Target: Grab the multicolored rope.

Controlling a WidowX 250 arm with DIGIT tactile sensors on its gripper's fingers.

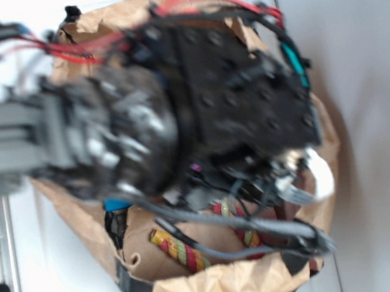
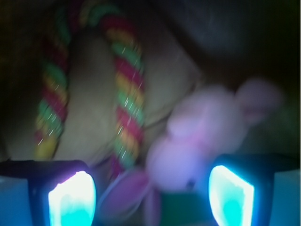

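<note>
The multicolored rope (image 2: 123, 101) is seen inside a crumpled brown paper bag (image 1: 220, 289), whose walls close the space on all sides; little free room is left. In the wrist view the rope is bent in a U, from 9 to 12 o'clock, thick and twisted in red, yellow and green. A soft pink plush toy (image 2: 202, 136) lies just beside it, at 4 o'clock. The pincer (image 2: 151, 197) is held spread, with nothing between its lit fingers (image 2: 71, 200). Grey cables (image 1: 262, 227) cross above the rope.
</note>
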